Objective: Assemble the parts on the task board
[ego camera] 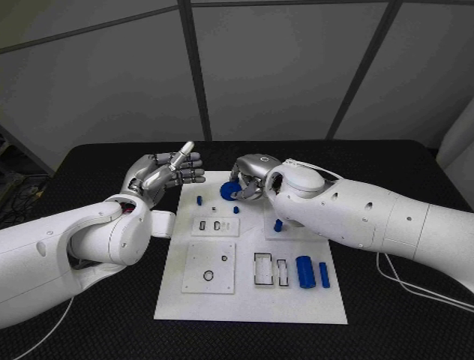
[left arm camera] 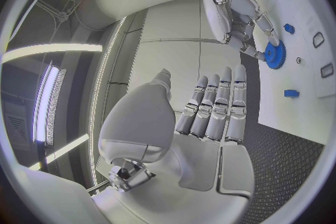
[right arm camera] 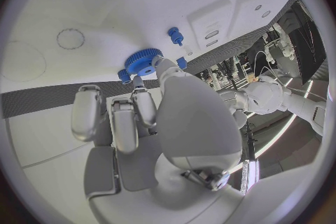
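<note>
Your right hand (ego camera: 250, 180) pinches a blue gear (ego camera: 231, 191) by its rim at the far end of the white task board (ego camera: 248, 304). In the right wrist view the gear (right arm camera: 143, 61) sits at the fingertips (right arm camera: 162, 65) with most of its toothed edge free, so the hold looks shallow. If you tilt the wrist or brush the board while lowering, the gear may twist out and roll off the far edge onto the black table (ego camera: 410, 161).

The small blue pegs (ego camera: 200, 201) stand just near of the gear on the board. A low sweep toward the near side could knock them over.

I cannot tell from these views whether the gear already touches the board or hangs just above it, so judge your descent with care. Pressing down off-centre would jam it rather than seat it.

Your left hand (ego camera: 168, 172) is empty, fingers straight and close together, raised beside the board's far left corner. It is near the right hand, so moving either hand sideways risks a collision. The blue cylinders (ego camera: 305, 271) lie well apart at the near right, clear of harm.
</note>
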Robot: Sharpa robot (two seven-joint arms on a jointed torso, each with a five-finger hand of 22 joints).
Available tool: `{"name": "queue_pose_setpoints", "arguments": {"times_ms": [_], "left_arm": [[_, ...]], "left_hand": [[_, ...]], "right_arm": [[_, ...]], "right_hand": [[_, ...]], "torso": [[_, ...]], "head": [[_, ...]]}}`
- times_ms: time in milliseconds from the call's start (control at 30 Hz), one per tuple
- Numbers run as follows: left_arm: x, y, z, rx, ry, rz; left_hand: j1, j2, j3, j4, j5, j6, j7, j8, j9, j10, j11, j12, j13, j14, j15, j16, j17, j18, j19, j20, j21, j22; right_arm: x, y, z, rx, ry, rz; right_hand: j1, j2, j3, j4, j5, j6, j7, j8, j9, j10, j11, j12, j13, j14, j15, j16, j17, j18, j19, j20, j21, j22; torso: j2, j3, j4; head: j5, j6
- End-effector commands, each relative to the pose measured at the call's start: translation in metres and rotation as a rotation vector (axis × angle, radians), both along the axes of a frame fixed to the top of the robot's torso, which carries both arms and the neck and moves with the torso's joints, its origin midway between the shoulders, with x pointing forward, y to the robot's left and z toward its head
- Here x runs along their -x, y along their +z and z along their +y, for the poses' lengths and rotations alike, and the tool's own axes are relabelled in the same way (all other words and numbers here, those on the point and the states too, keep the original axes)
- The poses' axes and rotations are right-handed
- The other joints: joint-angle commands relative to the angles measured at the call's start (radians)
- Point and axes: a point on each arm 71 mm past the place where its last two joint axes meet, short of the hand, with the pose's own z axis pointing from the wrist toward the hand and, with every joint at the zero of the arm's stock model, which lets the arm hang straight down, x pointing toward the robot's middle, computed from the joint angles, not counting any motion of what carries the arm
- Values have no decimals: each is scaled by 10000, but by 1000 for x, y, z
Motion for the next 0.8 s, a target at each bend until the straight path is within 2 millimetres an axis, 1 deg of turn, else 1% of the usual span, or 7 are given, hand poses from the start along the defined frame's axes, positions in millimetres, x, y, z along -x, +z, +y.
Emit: {"name": "queue_pose_setpoints", "arguments": {"times_ms": [33, 100, 233, 367, 567, 767, 800], "left_arm": [[0, 2, -1, 1, -120, -102], [0, 2, -1, -4, -112, -99], [0, 2, 0, -7, -108, -92], [0, 2, 0, -10, -103, -87], [0, 2, 1, -19, -87, -84], [-1, 1, 4, -49, -23, -81], [-1, 1, 4, -55, -9, -80]], "left_hand": [[93, 41, -84, 8, -40, -68, 54, -70, -6, -97, -5, -54, -17, -52, 5, -57, 19, -64, -68, 26, 21, 5], [93, 41, -84, 8, -40, -68, 54, -70, -6, -97, -5, -54, -17, -52, 5, -57, 19, -64, -68, 26, 21, 5], [93, 41, -84, 8, -40, -68, 54, -70, -6, -97, -5, -54, -17, -52, 5, -57, 19, -64, -68, 26, 21, 5], [93, 41, -84, 8, -40, -68, 54, -70, -6, -97, -5, -54, -17, -52, 5, -57, 19, -64, -68, 26, 21, 5], [93, 41, -84, 8, -40, -68, 54, -70, -6, -97, -5, -54, -17, -52, 5, -57, 19, -64, -68, 26, 21, 5], [94, 42, -89, 8, -41, -71, 56, -76, -6, -104, -4, -60, -17, -53, 7, -65, 22, -64, -74, 27, 21, 5], [95, 42, -92, 9, -41, -73, 57, -80, -6, -108, -3, -64, -17, -54, 8, -69, 24, -63, -77, 29, 21, 5]], "right_arm": [[0, 0, 1, 110, 94, 189], [0, -1, 1, 107, 133, 320], [0, -2, 0, 87, 134, 516], [0, -2, -3, -17, 5, 478], [1, 6, -13, -904, -185, -379], [8, 17, -35, -2111, -127, -1187], [10, 18, -40, -2277, -116, -1212]], "right_hand": [[-288, 49, -65, 205, 55, -30, -24, 11, 11, -9, 13, 26, 101, 910, 73, 8, 2034, -104, -8, 78, 1, 23], [-705, 120, -159, 480, 125, 115, -56, 81, 49, 54, -4, 116, 184, 920, 67, 26, 2079, -108, 16, 84, 16, 57], [-1682, 494, -274, 538, 385, 408, -117, 167, 107, 186, -49, 315, 377, 934, 32, 53, 2143, -123, 72, 58, 52, 137], [-2018, 545, -423, 509, 916, 482, -123, 136, 110, 210, -54, 369, 437, 941, 19, 65, 2174, -134, 109, 40, 74, 187], [-1892, 484, -489, 406, 1092, 515, -127, 113, 110, 340, -61, 554, 618, 966, 16, 109, 2286, -185, 281, 36, 193, 436], [-1375, 391, -459, 171, 1247, 535, -131, 70, 102, 364, -73, 587, 663, 969, 6, 116, 2303, -215, 387, 25, 268, 588], [-1323, 378, -459, 151, 1257, 528, -129, 60, 98, 362, -73, 583, 662, 968, 5, 114, 2296, -216, 387, 25, 268, 589]], "torso": [[-4, -2, 4], [-3, 1, 6], [-1, 4, 4], [-3, 7, -3], [-5, 19, -8], [-20, 36, -51], [-30, 44, -79]], "head": [[-3, 1], [0, 4], [-4, 0], [-3, 7], [-12, 33], [-9, 87], [-5, 95]]}}
